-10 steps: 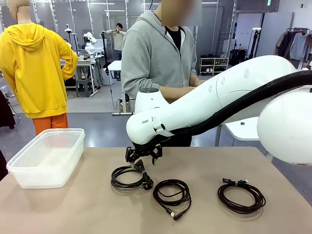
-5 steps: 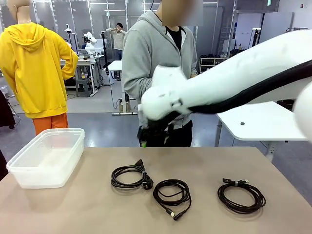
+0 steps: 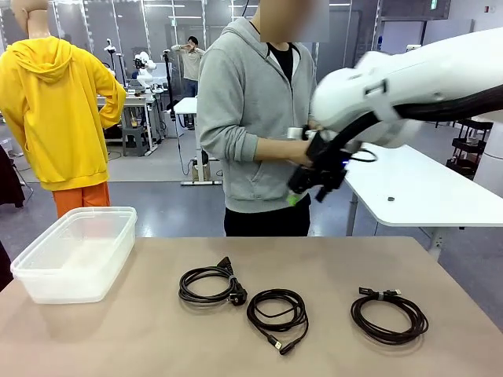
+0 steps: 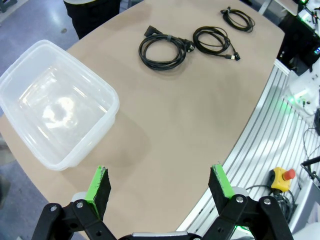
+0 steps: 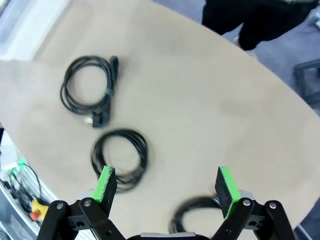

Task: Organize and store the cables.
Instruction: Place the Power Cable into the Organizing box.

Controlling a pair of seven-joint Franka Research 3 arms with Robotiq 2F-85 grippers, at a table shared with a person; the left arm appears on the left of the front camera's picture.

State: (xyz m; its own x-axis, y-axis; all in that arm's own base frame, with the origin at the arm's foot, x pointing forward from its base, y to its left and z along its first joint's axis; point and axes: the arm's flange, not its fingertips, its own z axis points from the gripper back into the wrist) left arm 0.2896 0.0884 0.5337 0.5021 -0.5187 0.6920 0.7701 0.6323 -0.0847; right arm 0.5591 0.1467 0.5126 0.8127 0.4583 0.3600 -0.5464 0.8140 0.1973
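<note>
Three coiled black cables lie on the tan table: a left cable with a plug end, a middle cable and a right cable with a small tie. My right gripper hangs open and empty high above the table, in front of the person's torso. Its wrist view looks down, blurred, on the left cable, the middle cable and the right cable between the open right gripper. My left gripper is open and empty, high over the table's near left part, with the cables far ahead.
A clear plastic container stands at the table's left end, also under the left gripper as the container. A person in a grey hoodie stands at the far edge. An emergency stop button sits off the table's side.
My right arm has risen from just over the left cable and swung up to the right, empty. The cables have not moved.
</note>
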